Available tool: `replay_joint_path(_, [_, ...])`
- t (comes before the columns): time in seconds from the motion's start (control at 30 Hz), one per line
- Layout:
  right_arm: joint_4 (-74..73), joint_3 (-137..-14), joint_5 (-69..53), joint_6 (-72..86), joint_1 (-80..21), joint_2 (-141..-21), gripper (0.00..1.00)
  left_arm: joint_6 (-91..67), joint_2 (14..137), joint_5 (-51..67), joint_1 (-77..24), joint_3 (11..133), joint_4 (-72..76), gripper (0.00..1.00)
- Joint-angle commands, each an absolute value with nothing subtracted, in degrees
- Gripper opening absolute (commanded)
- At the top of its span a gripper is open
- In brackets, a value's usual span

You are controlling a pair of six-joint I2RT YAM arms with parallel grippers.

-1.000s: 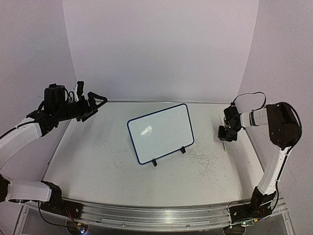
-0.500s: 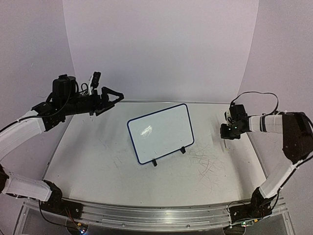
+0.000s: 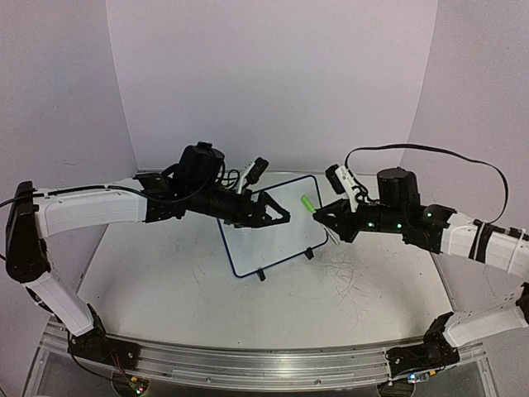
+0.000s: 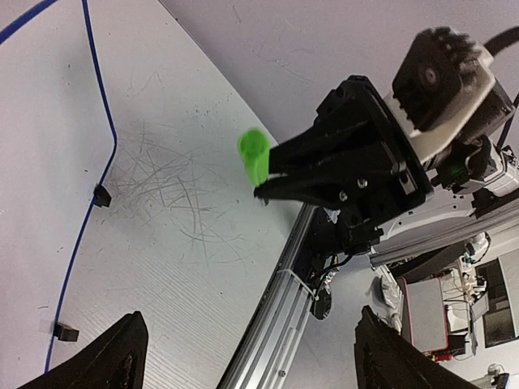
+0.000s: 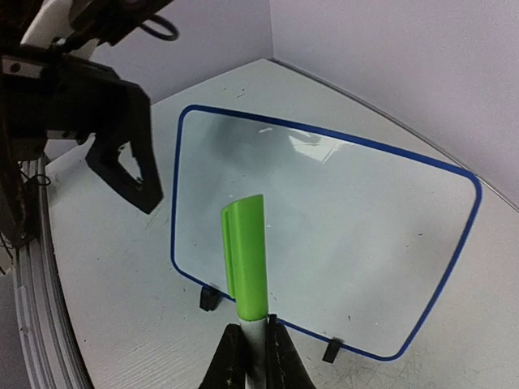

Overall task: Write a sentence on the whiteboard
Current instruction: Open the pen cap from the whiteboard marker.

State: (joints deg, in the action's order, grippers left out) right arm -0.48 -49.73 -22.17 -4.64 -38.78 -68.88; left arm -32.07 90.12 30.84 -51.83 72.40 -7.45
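Top view: whiteboard (image 3: 273, 225) at frame centre, propped on two black feet (image 3: 261, 275), blue frame, face white with a glare patch. Overlapping its upper left: left gripper (image 3: 281, 217), fingers spread wide, nothing between them. Just right of the board's right edge: right gripper (image 3: 324, 217), clamped on a green marker (image 3: 307, 203), cap end aimed up-left at the board's upper right corner. Can't tell from here whether either one touches the board.

Left wrist view adds:
- right gripper (image 4: 272, 182) seen from the side, upper centre, with marker (image 4: 254, 156) as a blurred green stub at its tip
- own fingers (image 4: 105, 356) far apart in the bottom corners
- only the board's edge and feet, along the left side
- clutter past the table edge, lower right, too small to identify

Right wrist view adds:
- fingers (image 5: 227, 361) pinching the marker's white barrel at bottom centre
- green cap (image 5: 246, 263) upright in front of the board
- whole board face behind, white with reflections
- left gripper (image 5: 122, 158) at upper left, just left of the board's left edge, gaping

Surface: white table (image 3: 149, 281), scuffed, dark scribble marks (image 3: 351, 277) densest right of the feet. Aluminium rail (image 3: 248, 364) along the bottom edge. Pale lavender walls (image 3: 273, 83) on three sides. Black cable (image 3: 446, 153) looping above the right arm.
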Motion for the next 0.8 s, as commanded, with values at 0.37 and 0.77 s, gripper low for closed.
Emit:
replay_joint_path(0.37, [-2.0,-53.7,-25.1,-9.7,-45.7,-72.9,0.00,-38.1,95.7,33.0,-52.7,79.5,-5.8,0.67])
replay_joint_path(0.77, [-1.8,-55.2,-23.1,-9.1,-46.7,-74.5,0.00,-37.3,96.3,31.8,-53.9,79.4,-6.9,0.40])
